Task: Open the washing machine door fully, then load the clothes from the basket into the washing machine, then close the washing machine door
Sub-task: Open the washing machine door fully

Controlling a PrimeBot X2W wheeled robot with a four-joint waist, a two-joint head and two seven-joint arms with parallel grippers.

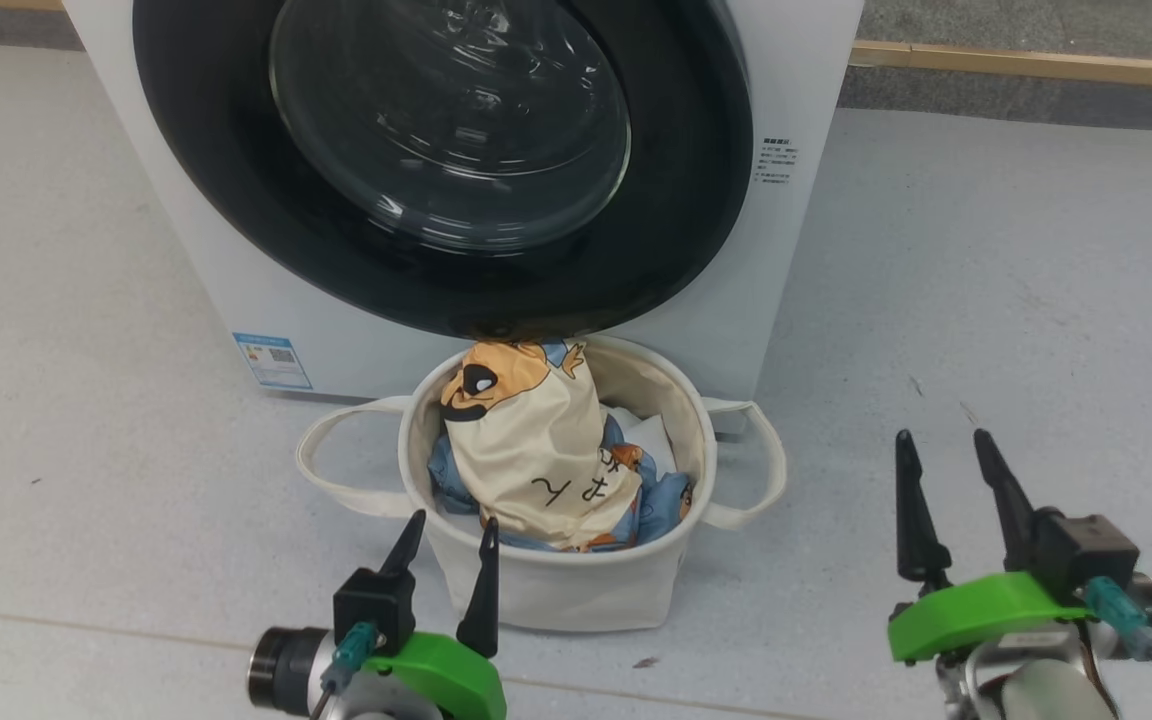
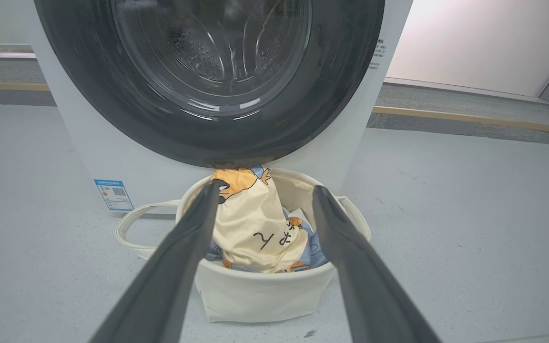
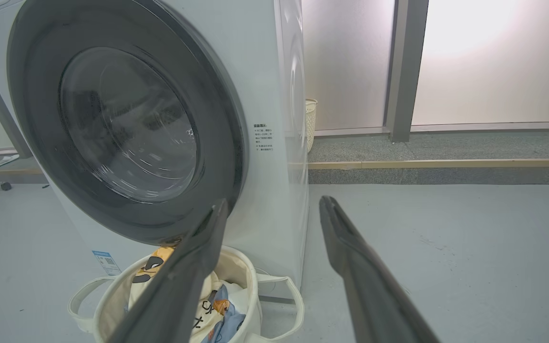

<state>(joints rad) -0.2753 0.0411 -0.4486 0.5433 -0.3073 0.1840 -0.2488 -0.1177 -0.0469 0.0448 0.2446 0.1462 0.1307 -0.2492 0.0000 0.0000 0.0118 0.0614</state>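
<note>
The white washing machine [image 1: 796,250] stands ahead with its round black-rimmed glass door [image 1: 446,120] flush against its front. Right below the door sits the off-white basket [image 1: 556,590] on the floor. A cream garment with a bear face [image 1: 526,450] lies on top of light blue printed clothes [image 1: 661,505] inside it. My left gripper [image 1: 446,535] is open at the basket's near rim, fingers pointing at it. To the basket's right, over bare floor, my right gripper [image 1: 941,450] is open with nothing between its fingers. The door [image 3: 127,128] and basket [image 3: 255,286] lie to the left in the right wrist view.
Grey floor [image 1: 1016,300] spreads on both sides of the machine. A raised kerb with a wooden strip [image 1: 1036,65] runs behind it. A pale woven bin [image 3: 310,121] stands against the frosted wall panels [image 3: 493,62] beyond the machine. A blue label [image 1: 272,360] marks the machine's lower left.
</note>
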